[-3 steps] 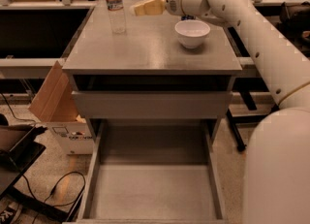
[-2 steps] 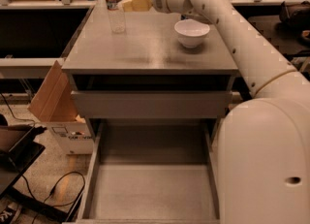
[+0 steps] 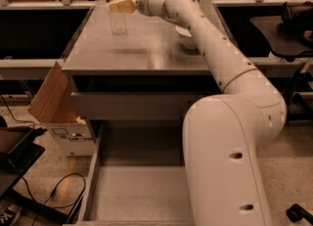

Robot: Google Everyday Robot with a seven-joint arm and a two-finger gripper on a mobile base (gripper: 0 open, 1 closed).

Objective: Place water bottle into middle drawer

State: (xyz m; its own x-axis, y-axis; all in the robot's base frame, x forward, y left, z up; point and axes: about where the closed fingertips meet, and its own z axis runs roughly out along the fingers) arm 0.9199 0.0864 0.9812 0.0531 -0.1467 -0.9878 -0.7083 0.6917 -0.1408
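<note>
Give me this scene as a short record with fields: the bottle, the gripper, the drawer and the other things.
water bottle: upright on the cabinet top, near its far left part
gripper: at the water bottle's upper body, overlapping it in this view; contact unclear
middle drawer: pulled open, floor bare, water bottle not inside
bowl: white, on the cabinet top, partly hidden behind the arm
cardboard box: on the floor, left of the cabinet

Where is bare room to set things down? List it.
The drawer floor is bare where visible. The top is free in front of bottle and bowl. Back left is crowded: the pincer is at the bottle.
</note>
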